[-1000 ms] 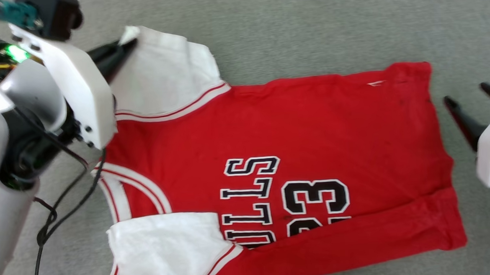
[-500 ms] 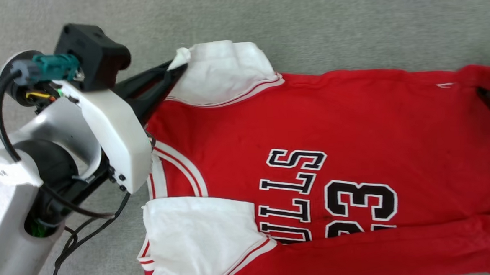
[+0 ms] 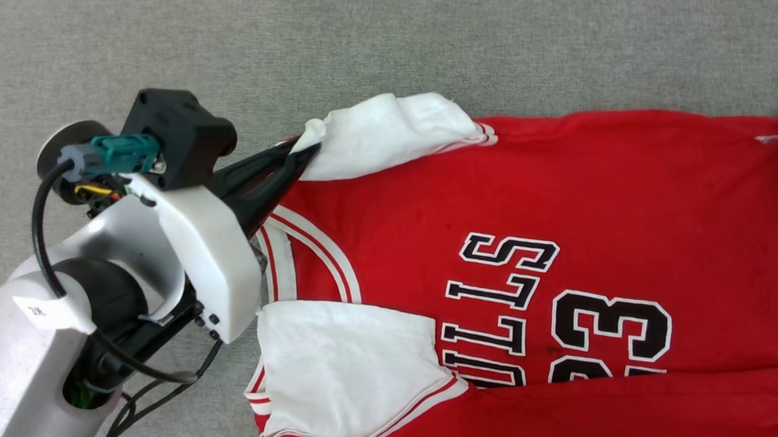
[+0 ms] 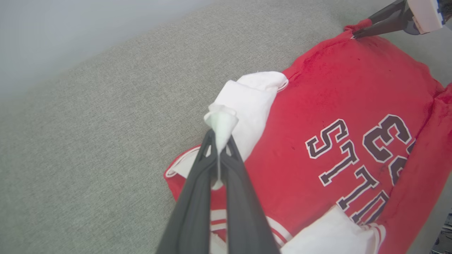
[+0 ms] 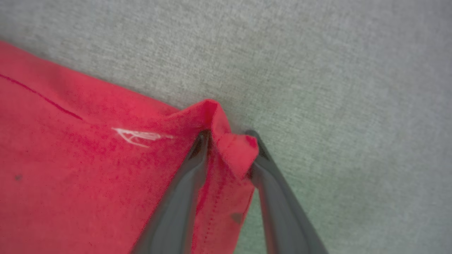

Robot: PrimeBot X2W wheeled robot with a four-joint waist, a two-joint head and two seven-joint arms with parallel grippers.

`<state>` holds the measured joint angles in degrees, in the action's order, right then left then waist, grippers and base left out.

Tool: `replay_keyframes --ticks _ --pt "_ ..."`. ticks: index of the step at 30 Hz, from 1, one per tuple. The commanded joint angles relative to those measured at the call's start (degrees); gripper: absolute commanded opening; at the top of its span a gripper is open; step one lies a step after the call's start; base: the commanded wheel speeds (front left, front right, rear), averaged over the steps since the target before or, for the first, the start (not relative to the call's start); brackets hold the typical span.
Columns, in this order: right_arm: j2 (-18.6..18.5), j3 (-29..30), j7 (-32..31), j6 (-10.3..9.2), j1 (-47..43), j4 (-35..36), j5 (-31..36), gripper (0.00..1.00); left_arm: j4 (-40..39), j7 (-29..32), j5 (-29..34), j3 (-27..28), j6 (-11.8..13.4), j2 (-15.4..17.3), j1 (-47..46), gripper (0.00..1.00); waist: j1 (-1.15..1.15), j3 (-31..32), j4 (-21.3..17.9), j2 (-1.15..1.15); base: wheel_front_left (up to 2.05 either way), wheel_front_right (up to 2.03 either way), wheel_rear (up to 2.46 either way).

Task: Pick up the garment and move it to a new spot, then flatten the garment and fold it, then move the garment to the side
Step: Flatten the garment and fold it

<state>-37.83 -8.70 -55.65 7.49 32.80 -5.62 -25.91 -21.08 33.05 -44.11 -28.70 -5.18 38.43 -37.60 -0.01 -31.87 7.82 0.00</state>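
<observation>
Head view: the garment (image 3: 561, 203) spread between both sets of jaws

Left gripper (image 3: 306, 153) jaws shut tight on a bunched white sleeve (image 4: 247, 102) tip. Right gripper (image 5: 227, 141) jaws half-closed astride the red hem corner (image 5: 233, 148), cloth touching both fingers; firm hold unclear. Between them the red body lies flat on the grey surface (image 3: 419, 37), black "BULLS" and 23 facing up.

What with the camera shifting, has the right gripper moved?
Yes: the right gripper closed in leftward onto the shirt's hem corner; its fingers now straddle it.
</observation>
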Motion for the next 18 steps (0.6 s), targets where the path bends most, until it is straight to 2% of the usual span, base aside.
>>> replay_keyframes --ticks 1,9,18 --pt "1.6 -1.6 0.4 -0.01 -3.2 -2.8 -0.6 0.0 0.1 -0.5 0.0 0.4 0.2 0.2 1.1 0.0 0.01 0.4 0.1 0.0 0.0 0.0 0.0" --pt "2.2 2.1 8.4 -0.01 -3.2 -2.0 -1.9 0.0 2.4 -4.3 -0.2 2.1 1.2 1.4 5.4 0.0 0.01 5.9 -1.1 0.0 0.0 0.0 0.0" --pt "5.4 6.5 12.4 -0.01 -10.1 1.6 -4.4 0.0 1.7 -6.6 -2.3 3.5 3.6 3.5 14.2 0.0 0.01 13.9 -2.8 0.0 0.0 0.0 0.0"
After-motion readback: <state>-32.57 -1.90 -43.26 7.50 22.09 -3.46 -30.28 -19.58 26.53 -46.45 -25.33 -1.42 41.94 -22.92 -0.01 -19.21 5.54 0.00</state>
